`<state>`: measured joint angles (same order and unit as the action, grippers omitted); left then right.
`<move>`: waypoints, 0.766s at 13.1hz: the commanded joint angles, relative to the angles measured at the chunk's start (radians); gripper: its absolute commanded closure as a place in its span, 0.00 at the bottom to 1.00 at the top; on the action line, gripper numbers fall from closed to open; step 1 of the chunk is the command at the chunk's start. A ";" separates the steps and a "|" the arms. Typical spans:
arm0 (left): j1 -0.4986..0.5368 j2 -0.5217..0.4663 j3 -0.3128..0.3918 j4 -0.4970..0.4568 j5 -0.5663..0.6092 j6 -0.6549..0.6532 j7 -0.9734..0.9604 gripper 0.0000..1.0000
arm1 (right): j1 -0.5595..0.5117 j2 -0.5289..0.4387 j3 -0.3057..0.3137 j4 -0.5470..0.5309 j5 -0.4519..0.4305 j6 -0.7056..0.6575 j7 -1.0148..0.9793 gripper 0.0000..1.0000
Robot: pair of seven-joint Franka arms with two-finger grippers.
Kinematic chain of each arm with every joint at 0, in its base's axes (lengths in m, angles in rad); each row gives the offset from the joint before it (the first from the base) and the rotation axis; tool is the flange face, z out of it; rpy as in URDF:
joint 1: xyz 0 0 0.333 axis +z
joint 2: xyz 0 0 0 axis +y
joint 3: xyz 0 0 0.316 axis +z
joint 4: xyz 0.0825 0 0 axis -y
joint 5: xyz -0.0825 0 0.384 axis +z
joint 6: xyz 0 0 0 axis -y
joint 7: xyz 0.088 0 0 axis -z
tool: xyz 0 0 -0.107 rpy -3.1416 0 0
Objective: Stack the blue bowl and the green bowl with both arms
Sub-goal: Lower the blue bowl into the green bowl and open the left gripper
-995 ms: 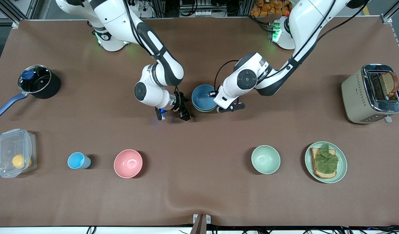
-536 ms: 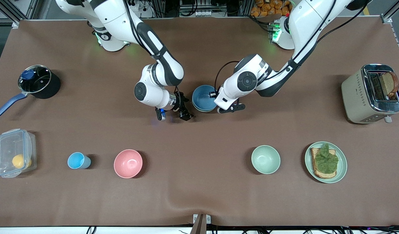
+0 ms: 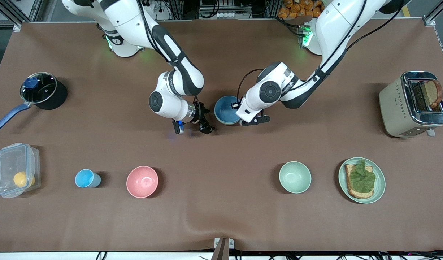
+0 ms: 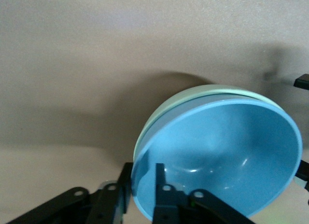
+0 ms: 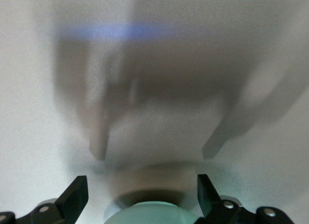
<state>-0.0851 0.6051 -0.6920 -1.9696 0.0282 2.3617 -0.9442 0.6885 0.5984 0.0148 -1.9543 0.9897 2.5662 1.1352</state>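
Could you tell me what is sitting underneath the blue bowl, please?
The blue bowl is nested in the green bowl. Only the green bowl's rim shows; the rest is covered.

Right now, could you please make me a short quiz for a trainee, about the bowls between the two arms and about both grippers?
1. True or false: the blue bowl sits inside the green bowl.
2. The right gripper is: A) open over bare table beside the bowls; B) shut on the pink bowl; C) inside the toaster.
3. Which gripper is at the blue bowl's rim?

Key: 1 true; 2 A; 3 the left gripper.
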 commanded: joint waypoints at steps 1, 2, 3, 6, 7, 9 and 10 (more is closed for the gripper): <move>-0.008 -0.013 0.011 0.012 0.024 0.008 -0.054 0.00 | -0.007 -0.003 0.004 -0.005 0.030 -0.007 -0.031 0.00; -0.008 -0.028 0.009 0.017 0.024 0.007 -0.059 0.00 | -0.007 -0.005 0.004 -0.005 0.029 -0.009 -0.031 0.00; -0.008 -0.048 0.009 0.020 0.024 0.002 -0.061 0.00 | -0.007 -0.005 0.004 -0.005 0.030 -0.014 -0.031 0.00; 0.004 -0.161 0.008 0.049 0.024 -0.079 -0.079 0.00 | -0.017 -0.014 0.001 -0.005 0.029 -0.024 -0.031 0.00; 0.022 -0.216 0.009 0.064 0.022 -0.134 -0.077 0.00 | -0.027 -0.023 -0.001 -0.003 0.029 -0.058 -0.032 0.00; 0.074 -0.303 0.009 0.127 0.024 -0.267 -0.068 0.00 | -0.052 -0.063 -0.007 -0.008 0.015 -0.122 -0.031 0.00; 0.093 -0.330 0.011 0.171 0.025 -0.338 -0.068 0.00 | -0.072 -0.084 -0.015 -0.015 0.000 -0.157 -0.031 0.00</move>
<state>-0.0315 0.3715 -0.6853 -1.8408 0.0293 2.1474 -0.9891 0.6622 0.5787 0.0022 -1.9452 0.9916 2.4778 1.1255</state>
